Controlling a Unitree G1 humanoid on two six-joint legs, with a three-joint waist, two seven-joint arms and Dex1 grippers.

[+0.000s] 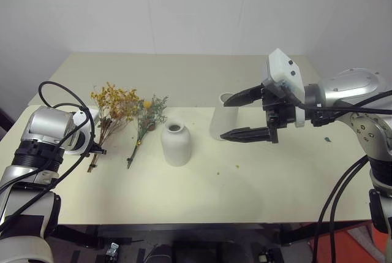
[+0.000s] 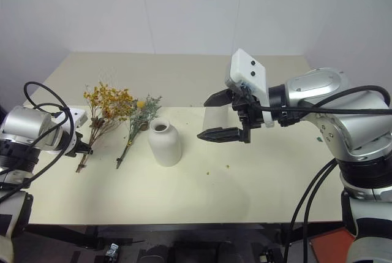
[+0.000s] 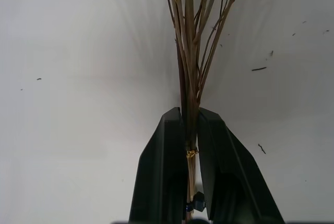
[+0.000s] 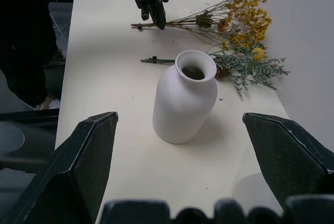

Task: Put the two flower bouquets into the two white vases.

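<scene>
the left gripper [image 3: 192, 145] has its fingers clenched on the thin brown stems of the yellow-orange bouquet [image 1: 113, 106], which lies on the desk [image 1: 245, 183] with its long axis running from the fingers up to the blossoms. the grey-green bouquet [image 1: 146, 122] lies just beside it, then the rounded vase [image 1: 176, 143]; the tall vase [image 1: 222, 116] stands behind the right gripper [image 1: 245, 116], whose fingers hang released above the desk.

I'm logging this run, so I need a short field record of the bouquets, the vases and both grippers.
Yellow-orange dried bouquet: flat on table, stems clamped in left gripper
Grey-green sprig bouquet: flat on table, free
Short rounded white vase: upright, empty
Tall white cylinder vase: upright, behind right gripper
Right gripper: open, above table
</scene>
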